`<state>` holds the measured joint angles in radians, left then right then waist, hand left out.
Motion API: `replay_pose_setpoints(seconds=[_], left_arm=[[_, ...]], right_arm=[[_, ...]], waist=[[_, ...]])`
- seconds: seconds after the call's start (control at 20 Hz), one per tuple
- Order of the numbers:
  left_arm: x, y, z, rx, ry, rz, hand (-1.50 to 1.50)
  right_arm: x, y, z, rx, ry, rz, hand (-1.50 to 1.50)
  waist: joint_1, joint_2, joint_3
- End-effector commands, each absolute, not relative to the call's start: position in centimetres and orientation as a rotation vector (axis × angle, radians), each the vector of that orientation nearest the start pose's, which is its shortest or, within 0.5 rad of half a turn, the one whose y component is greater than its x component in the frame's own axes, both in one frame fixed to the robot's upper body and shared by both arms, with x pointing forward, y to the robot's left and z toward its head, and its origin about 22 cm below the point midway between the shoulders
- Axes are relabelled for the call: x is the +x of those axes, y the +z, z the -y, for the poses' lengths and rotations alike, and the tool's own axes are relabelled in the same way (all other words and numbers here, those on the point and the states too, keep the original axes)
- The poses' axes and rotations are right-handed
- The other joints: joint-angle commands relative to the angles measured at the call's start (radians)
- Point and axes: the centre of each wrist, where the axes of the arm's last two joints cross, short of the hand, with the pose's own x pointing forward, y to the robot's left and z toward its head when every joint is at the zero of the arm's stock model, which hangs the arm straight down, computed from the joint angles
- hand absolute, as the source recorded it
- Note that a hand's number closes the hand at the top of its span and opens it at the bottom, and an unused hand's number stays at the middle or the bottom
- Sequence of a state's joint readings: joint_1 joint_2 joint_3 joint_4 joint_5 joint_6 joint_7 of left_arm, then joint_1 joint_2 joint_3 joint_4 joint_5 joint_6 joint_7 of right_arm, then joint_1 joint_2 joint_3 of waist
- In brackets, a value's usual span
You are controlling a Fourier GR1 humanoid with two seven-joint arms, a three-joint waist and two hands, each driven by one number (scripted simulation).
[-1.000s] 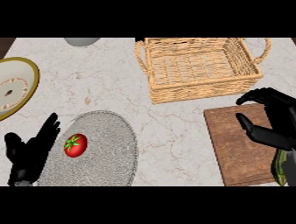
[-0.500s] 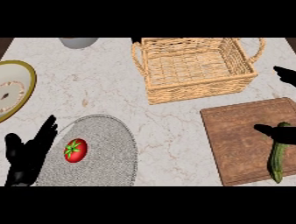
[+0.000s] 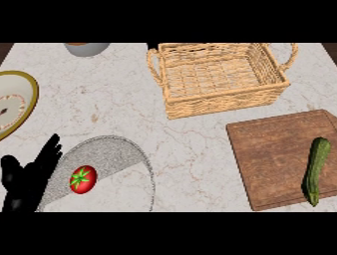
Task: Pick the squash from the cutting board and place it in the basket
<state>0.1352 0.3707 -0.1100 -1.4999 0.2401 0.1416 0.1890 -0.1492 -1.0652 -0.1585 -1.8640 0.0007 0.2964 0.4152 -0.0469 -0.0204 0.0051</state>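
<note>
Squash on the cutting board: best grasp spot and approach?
Take the squash around its middle, coming down from above with the fingers closing across its narrow width. It lies flat and long on the cutting board, near the right edge, running roughly front to back, with open board on its left.

You're looking at a kitchen: a marble worktop [image 3: 120,99] carries a wooden cutting board [image 3: 282,159] with a squash [image 3: 316,170], a wicker basket [image 3: 219,77], a patterned plate [image 3: 2,112], and a tomato [image 3: 82,180].
</note>
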Motion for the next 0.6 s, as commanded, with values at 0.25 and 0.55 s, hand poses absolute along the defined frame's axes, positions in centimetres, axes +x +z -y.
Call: replay_pose_setpoints(seconds=[0.25, 0.55], left_arm=[[19.3, -4.8, -30.5, 0.177, 0.021, 0.993, 0.0], [18.2, -4.7, -29.7, 0.182, 0.001, 1.004, 0.0]], right_arm=[[22.3, 32.8, 38.2, -0.768, 1.151, 1.013, -1.5], [21.4, 33.7, 39.1, -0.764, 1.165, 0.926, -1.5]], waist=[[-0.016, 0.012, -0.008], [0.008, 0.011, -0.005]])
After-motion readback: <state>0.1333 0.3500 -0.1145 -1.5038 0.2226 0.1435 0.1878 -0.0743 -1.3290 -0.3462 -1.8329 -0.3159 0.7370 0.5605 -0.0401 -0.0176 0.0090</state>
